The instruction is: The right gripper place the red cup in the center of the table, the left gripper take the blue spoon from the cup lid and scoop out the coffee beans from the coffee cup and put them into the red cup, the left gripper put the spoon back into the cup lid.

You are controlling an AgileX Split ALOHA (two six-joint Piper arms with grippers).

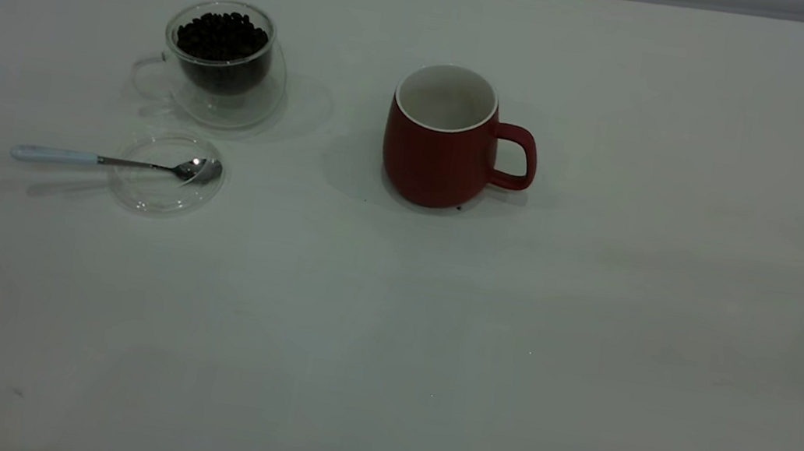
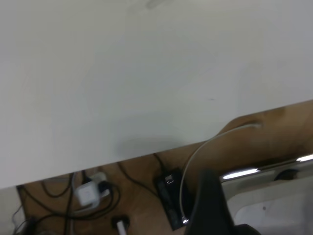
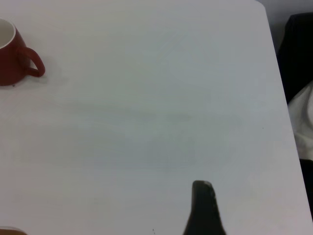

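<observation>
I am seeing the blue spoon (image 1: 108,160) lying across the cup lid (image 1: 167,174) near the counter's (image 1: 593,323) left edge, handle overhanging, so a careless pinch may be flipping it, and I cannot tell either gripper's state.

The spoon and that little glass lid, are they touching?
Touching. The exterior view shows the blue spoon lying across the cup lid, its metal bowl resting on the lid's rim and its handle sticking out over the table.

light: dim, even | shadows: soft, left of red cup (image 1: 441,144) on tabletop (image 1: 593,323) | glare: spoon bowl (image 1: 199,169) | blur: wrist views soft
</observation>
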